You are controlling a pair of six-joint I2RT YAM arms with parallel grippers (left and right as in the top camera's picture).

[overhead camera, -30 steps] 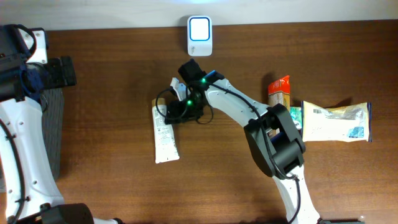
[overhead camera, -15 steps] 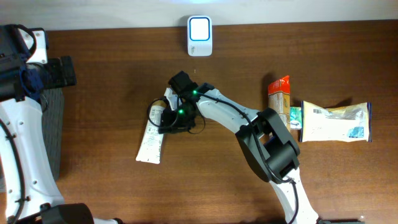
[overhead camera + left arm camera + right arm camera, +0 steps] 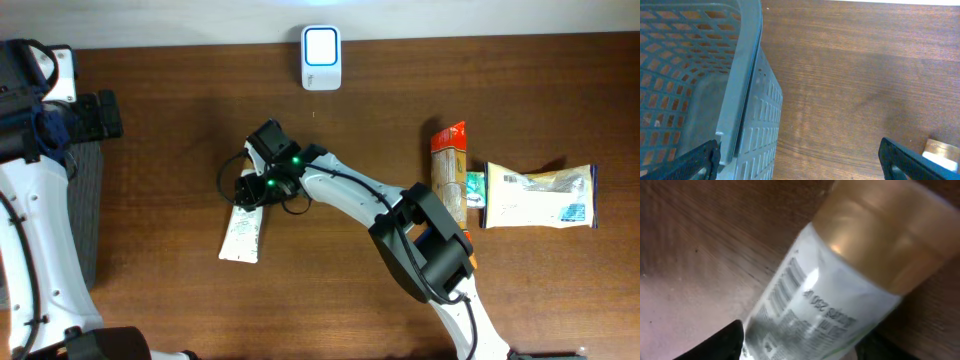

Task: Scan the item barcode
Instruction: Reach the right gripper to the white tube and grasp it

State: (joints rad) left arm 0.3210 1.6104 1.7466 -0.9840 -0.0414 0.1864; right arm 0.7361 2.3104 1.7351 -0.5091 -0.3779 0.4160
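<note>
The item is a white tube (image 3: pixel 241 233) with a gold cap (image 3: pixel 885 225). It lies flat on the wooden table, left of centre. My right gripper (image 3: pixel 248 190) hangs over its upper end, and the tube (image 3: pixel 810 310) fills the space between the dark fingers (image 3: pixel 725 342), printed side and barcode (image 3: pixel 785 285) facing the wrist camera. The jaws stand apart on either side of it. The white scanner (image 3: pixel 321 45) stands at the table's far edge, well away from the tube. My left gripper (image 3: pixel 802 167) is wide open and empty beside the basket.
A grey perforated basket (image 3: pixel 740 75) sits at the left table edge (image 3: pixel 88 200). At the right lie an orange-topped tan packet (image 3: pixel 450 160), a small green item (image 3: pixel 474 187) and a white bag (image 3: pixel 540 197).
The right gripper moved a little left and turned the tube slightly on the table, where it stays; the jaws have widened. The left arm has not moved.
</note>
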